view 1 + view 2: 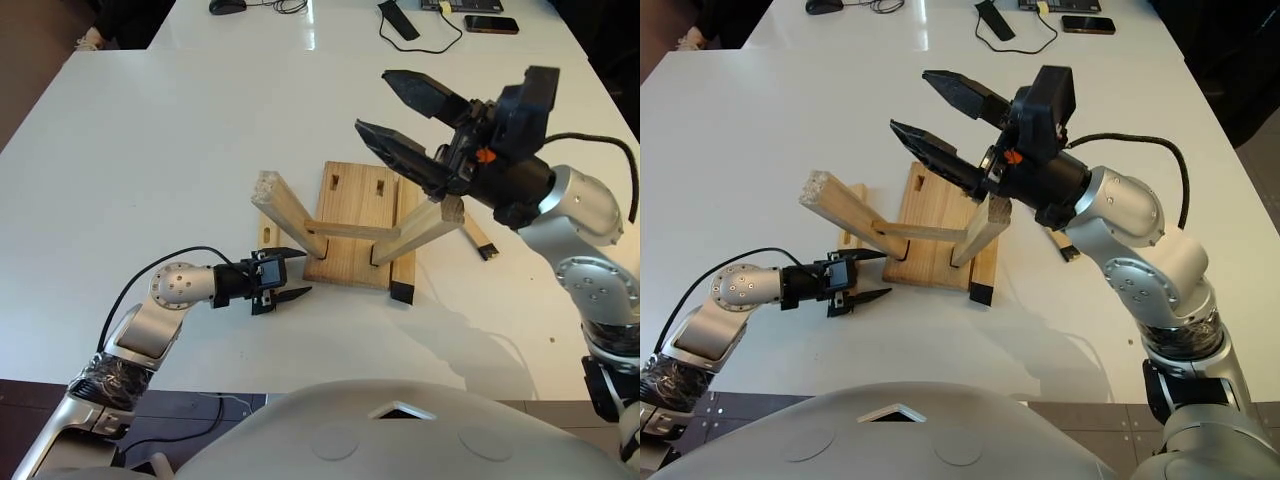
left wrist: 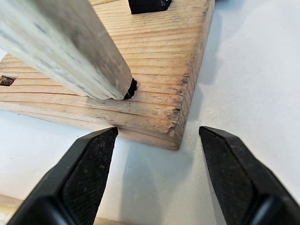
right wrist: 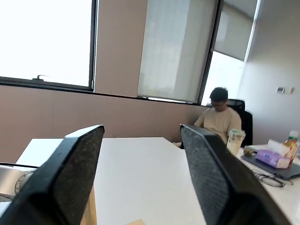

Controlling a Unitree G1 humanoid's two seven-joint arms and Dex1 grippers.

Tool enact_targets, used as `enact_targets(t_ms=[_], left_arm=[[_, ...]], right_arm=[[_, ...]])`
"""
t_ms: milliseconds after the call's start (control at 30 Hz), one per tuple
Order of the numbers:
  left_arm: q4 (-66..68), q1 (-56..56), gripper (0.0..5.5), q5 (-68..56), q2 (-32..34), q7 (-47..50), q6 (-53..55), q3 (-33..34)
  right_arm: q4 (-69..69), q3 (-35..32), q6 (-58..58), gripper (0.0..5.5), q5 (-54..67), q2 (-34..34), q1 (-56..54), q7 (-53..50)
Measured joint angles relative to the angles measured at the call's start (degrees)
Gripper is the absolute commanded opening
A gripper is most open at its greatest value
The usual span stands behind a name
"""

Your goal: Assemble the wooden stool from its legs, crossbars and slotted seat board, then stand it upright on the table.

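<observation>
The seat board is laid flat on the table. Two tilted legs, one at its left and one at its right, are set in its slots and joined by a crossbar. The left gripper is held spread just off the board's near left corner. The right gripper is held spread and empty above the board's far right.

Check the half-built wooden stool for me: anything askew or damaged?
Yes. The flat slotted wooden seat board has a chipped, frayed corner near the open left gripper. The pale wooden leg by that corner leans outward, with black wrapping showing at its slot, so it looks loosely seated.
</observation>
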Motion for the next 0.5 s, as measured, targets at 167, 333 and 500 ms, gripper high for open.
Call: enact_targets(t_ms=[167, 333, 500], left_arm=[[0.38, -0.35, 3.23, -0.06, -0.17, -0.47, 1.30, -0.26], [0.31, -0.54, 3.23, -1.14, -0.31, -0.39, 1.91, 0.48], [2.02, -1.59, 3.23, -3.43, 0.45, -0.37, 4.38, 4.61]], right_arm=[[2.48, -2.44, 4.26, 2.99, 1.52, 2.14, -2.50, -0.62], [8.72, -18.15, 8.50, 2.99, 13.04, 3.83, -11.93, -7.69], [21.04, -18.22, 8.20, 2.99, 0.81, 0.21, -2.15, -1.53]])
